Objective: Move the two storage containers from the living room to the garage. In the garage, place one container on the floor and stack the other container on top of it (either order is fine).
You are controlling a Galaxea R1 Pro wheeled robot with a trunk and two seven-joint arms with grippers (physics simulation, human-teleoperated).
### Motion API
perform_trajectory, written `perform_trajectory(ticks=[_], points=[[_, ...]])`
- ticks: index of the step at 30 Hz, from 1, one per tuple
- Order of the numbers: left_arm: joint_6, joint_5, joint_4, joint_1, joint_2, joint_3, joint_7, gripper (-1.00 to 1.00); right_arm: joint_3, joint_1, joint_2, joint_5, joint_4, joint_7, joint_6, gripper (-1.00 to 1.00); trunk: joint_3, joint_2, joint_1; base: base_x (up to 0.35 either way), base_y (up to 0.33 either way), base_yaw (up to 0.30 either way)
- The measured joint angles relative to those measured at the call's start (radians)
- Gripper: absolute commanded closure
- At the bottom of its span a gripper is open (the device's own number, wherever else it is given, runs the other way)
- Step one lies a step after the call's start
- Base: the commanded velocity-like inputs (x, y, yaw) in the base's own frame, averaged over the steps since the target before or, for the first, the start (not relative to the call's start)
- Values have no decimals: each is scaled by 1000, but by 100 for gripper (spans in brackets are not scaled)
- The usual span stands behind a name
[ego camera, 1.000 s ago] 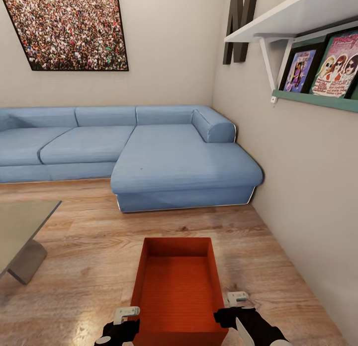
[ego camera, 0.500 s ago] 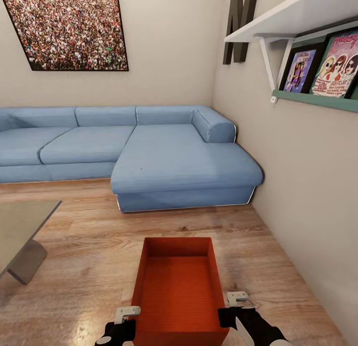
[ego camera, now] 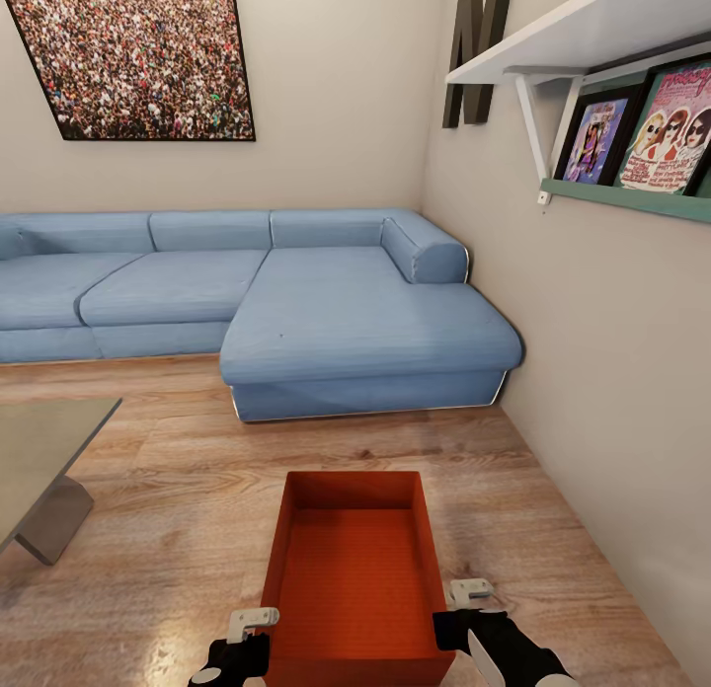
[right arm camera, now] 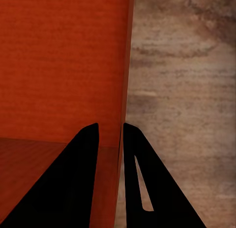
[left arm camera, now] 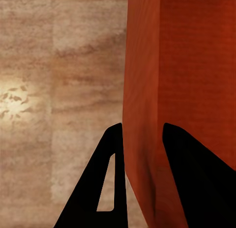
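— Where is the bin right now?

— Your orange-red bin (ego camera: 354, 583) sits low in front of you over the light wood floor (ego camera: 178, 490) of the living room, open top up, its long sides running away from you toward the blue sofa (ego camera: 296, 312). Whether it touches the planks or hangs just above them, you cannot tell from the head view.

— And your two grippers?

— Your left gripper (ego camera: 255, 640) is at the bin's left wall near the corner closest to you. In the left wrist view the gripper (left arm camera: 142, 134) has one dark finger (left arm camera: 110, 179) outside the wall and the other inside, closed against it. Your right gripper (ego camera: 462, 608) is at the right wall, at the same near end. In the right wrist view the gripper (right arm camera: 110, 132) straddles the thin wall edge the same way, one finger (right arm camera: 137, 179) outside and one within, clamped on it.

— What else is around you?

— A grey low table (ego camera: 44, 450) stands to your left, well apart from the bin. A crowd picture (ego camera: 138, 55) hangs above the sofa, and a white shelf (ego camera: 583, 26) with framed posters (ego camera: 642, 124) under it is on the wall to your right.
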Motion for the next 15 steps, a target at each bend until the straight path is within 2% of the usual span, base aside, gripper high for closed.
perform_trajectory(ticks=[8, 15], points=[[0, 0, 0, 0, 0, 0, 0, 100, 1, 0, 0, -1, 0, 0, 0, 100, 0, 0, 0, 0, 0, 0], [1, 0, 0, 0, 0, -1, 0, 100, 0, 1, 0, -1, 0, 0, 0, 100, 27, 2, -3, 0, 0, 0]])
